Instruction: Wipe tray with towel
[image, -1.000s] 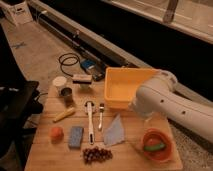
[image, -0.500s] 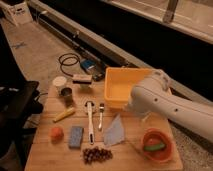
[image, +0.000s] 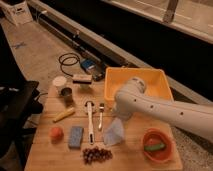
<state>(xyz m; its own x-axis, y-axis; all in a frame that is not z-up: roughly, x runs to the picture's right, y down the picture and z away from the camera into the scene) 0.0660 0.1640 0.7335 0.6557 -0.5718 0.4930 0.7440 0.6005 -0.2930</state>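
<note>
1. End effector (image: 120, 116) sits at the tip of the white robot arm (image: 155, 107), low over the wooden worktop (image: 50, 156), just above the top edge of the pale blue folded cloth towel (image: 114, 134). Cannot tell whether it is spread or pressed together, since the arm's wrist covers it.
2. Task's thing: the yellow rectangular plastic tray (image: 156, 82) is at the back of the worktop, just behind the wrist and apparently empty. The towel lies flat in front of it, between the white-handled utensil (image: 90, 122) and the orange bowl (image: 156, 145).
3. Step, as a judgement: reaching for and grasping the towel. Wiping has not begun, as the towel is not in the tray.
4. Next move calls for a secure pinch on the thin cloth near its upper edge, then a lift clear of the small fork (image: 100, 116) beside it and a carry back over the tray's front wall.
5. Hidden or unclear:
   - Contact between the end effector and the towel cannot be judged.
   - The tray's front right part is blocked by the arm.
   - The arm is cut off at the right edge.
   - The green item in the bowl is a long vegetable, its exact kind unclear.
</note>
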